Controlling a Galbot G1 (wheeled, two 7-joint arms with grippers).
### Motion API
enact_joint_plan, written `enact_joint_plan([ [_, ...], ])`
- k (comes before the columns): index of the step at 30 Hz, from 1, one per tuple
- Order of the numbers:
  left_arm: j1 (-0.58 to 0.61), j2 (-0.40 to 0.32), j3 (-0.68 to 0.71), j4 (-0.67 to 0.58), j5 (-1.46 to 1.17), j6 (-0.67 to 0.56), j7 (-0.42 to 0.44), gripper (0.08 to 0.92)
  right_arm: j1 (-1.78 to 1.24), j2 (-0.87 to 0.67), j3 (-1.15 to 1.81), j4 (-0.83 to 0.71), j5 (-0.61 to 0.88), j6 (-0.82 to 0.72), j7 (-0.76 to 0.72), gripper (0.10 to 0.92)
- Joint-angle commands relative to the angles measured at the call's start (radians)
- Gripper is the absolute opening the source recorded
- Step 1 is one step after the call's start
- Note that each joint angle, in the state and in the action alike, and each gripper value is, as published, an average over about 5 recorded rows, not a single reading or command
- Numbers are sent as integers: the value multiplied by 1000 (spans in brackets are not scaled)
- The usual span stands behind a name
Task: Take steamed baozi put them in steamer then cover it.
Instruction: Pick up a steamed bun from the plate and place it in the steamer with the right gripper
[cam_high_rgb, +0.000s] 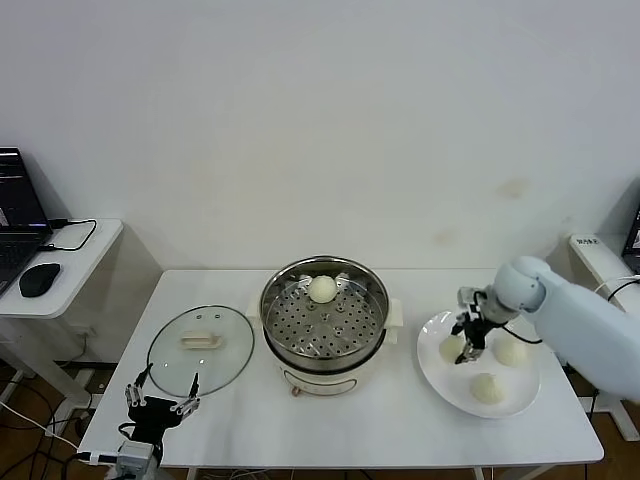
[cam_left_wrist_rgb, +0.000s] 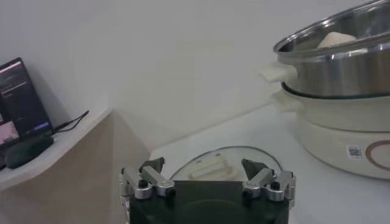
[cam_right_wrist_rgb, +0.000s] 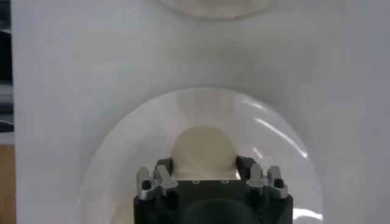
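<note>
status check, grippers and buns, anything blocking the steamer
Right gripper jaws closed on a baozi on the plate. Left gripper open, parked near the lid. One bun in steamer. Nothing blocking.

A white table (cam_high_rgb: 330, 415) stands before me against a plain white wall (cam_high_rgb: 320, 120). At nine o'clock on it lies a round clear glass lid (cam_high_rgb: 201, 349), flat, with a cream handle on top. At three o'clock sits a flat white plate (cam_high_rgb: 448, 385). Off the table, at ten o'clock, a side desk (cam_high_rgb: 60, 270) holds a black mouse (cam_high_rgb: 39, 279) beside a laptop (cam_high_rgb: 18, 215).
</note>
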Motion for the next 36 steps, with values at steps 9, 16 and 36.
enact_joint_plan([
  [9,11,8,-17,-50,-2,0,-2,823,503,211,-292,-14,265,-93,-66,636],
  [16,11,12,-22,-62,-9,0,-2,823,541,398,-322,-94,327,-133,-63,636],
  [36,-2,-2,-23,-47,-28,1,-3,823,343,732,-346,-335,220,-131,-15,637],
])
